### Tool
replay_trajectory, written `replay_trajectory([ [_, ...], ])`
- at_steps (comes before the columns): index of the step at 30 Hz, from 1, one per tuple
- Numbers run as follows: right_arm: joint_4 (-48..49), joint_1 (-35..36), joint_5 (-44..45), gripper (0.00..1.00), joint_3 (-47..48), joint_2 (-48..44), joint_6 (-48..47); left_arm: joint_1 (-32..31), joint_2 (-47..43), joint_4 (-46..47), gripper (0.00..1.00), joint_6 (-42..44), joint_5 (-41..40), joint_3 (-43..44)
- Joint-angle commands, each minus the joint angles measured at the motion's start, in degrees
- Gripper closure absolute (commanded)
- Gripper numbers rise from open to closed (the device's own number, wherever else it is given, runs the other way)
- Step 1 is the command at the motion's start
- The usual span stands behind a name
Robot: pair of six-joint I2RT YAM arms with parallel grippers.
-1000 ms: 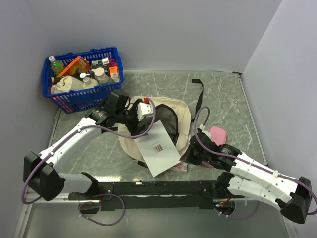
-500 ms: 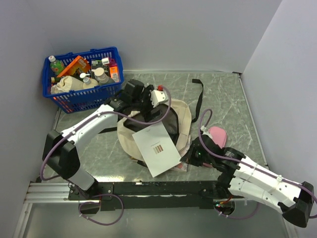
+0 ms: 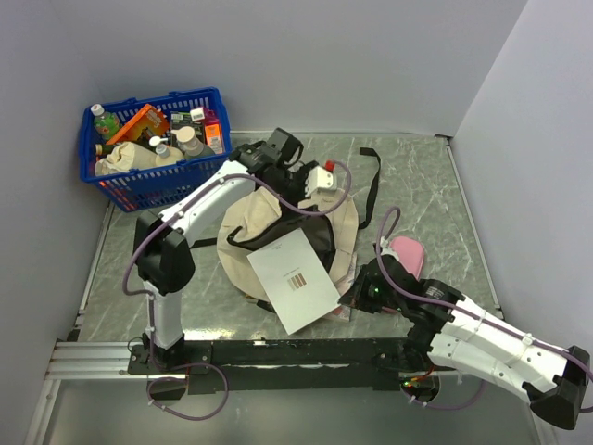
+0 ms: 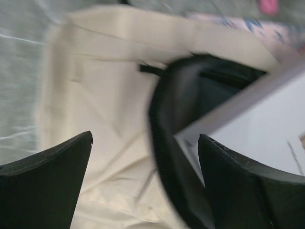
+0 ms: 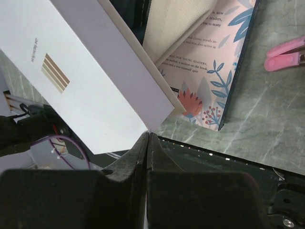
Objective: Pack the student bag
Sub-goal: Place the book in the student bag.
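Note:
The cream student bag (image 3: 248,224) lies mid-table, its dark opening facing the near edge. A white book (image 3: 295,278) leans with its far end in that opening. My right gripper (image 3: 356,296) is shut on the book's near corner, as the right wrist view (image 5: 147,136) shows. My left gripper (image 3: 313,190) hovers open and empty over the bag's far right. In the left wrist view the bag (image 4: 100,95), its black zip rim and the book (image 4: 267,129) lie below the gripper (image 4: 145,157).
A blue basket (image 3: 120,185) of bottles and boxes stands at the back left. A floral pink book (image 5: 209,90) lies partly under the bag's near right edge. A pink pouch (image 3: 406,252) lies right of the bag. Black straps (image 3: 373,181) trail towards the back.
My left arm has swung away from the bag's left rim, towards the back and right, and its gripper is now over the bag's far side. The right gripper and book barely moved.

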Motion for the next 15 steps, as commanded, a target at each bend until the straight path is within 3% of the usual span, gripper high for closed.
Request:
replay_trajectory([
  [1,-1.1,-0.5,1.1,1.0,-0.7,-1.6,-0.5,-0.3,0.8,-19.8,0.04,8.9,6.8,3.6],
  [9,-0.5,-0.6,0.7,1.0,-1.2,-2.0,-0.7,-1.9,-6.3,-9.1,0.02,6.6,-5.5,-7.7],
  [12,-0.7,-0.6,0.7,1.0,-1.1,-2.0,-0.8,-3.3,-9.0,-3.1,0.28,4.0,-13.4,-10.6],
  [13,-0.8,-0.6,0.7,1.0,-1.2,-2.3,-0.7,-3.8,-9.8,-0.4,0.7,2.7,-16.0,-12.4],
  [15,-0.9,-0.5,0.6,1.0,-1.3,-2.5,-0.6,-5.6,-12.1,4.9,0.99,1.6,-21.2,-13.7],
])
